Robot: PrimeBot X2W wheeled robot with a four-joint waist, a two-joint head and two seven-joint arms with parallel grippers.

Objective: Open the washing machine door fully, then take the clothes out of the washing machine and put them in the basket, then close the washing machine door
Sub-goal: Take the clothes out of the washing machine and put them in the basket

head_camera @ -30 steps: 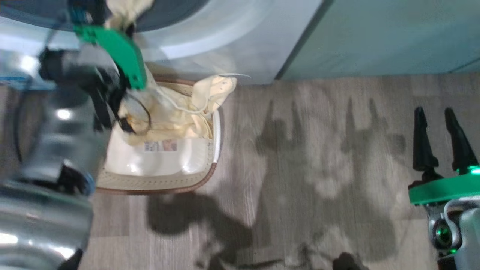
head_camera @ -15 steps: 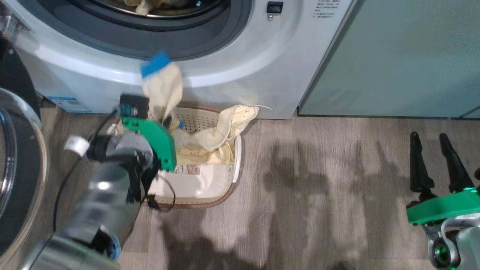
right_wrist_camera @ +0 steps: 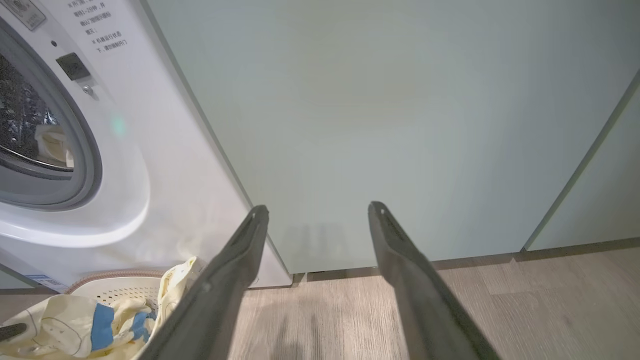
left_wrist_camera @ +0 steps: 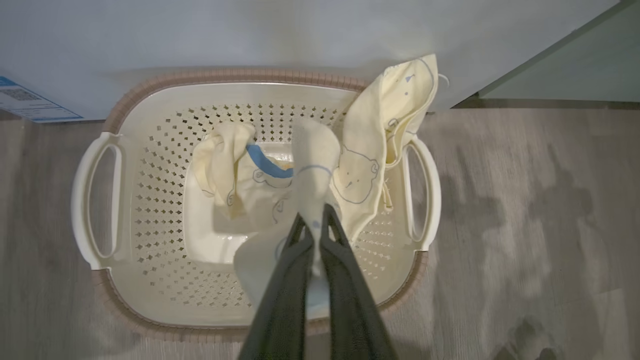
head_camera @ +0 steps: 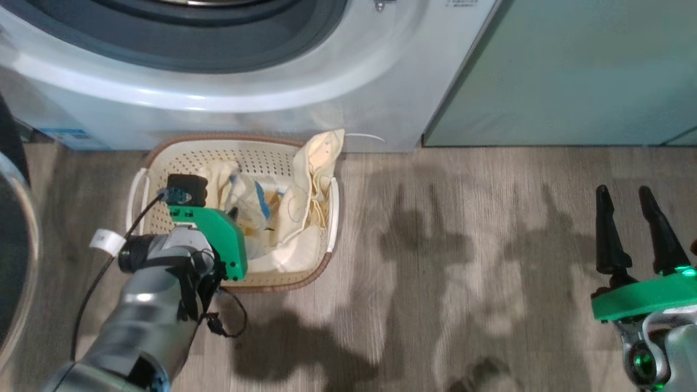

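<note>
**Supervisor:** How far along is the laundry job?

**Operator:** Step 1 looks done. The large round door with the glossy black rim point(head_camera: 12, 256) stands swung open, off to the left of the basket. The small cream perforated plastic basket point(left_wrist_camera: 150, 210) sits just in front of the white front-loading washing machine point(head_camera: 228, 103).

**Supervisor:** And the clothes?

**Operator:** 1 soft pale yellow bear-print garment point(left_wrist_camera: 382, 125) hangs over the basket's right rim. My left gripper point(left_wrist_camera: 312, 216) is above the basket's middle, jaws pinched on a 2nd pale yellow piece point(left_wrist_camera: 314, 155) that I haven't released yet. My right gripper point(head_camera: 623, 189) is well to the right of the basket, jaws spread and empty.

**Supervisor:** What remains?

**Operator:** By my reckoning I release this piece, then fetch the pale fabric point(right_wrist_camera: 52, 145) I can see in the drum behind the basket. After that I shut the door.
</note>
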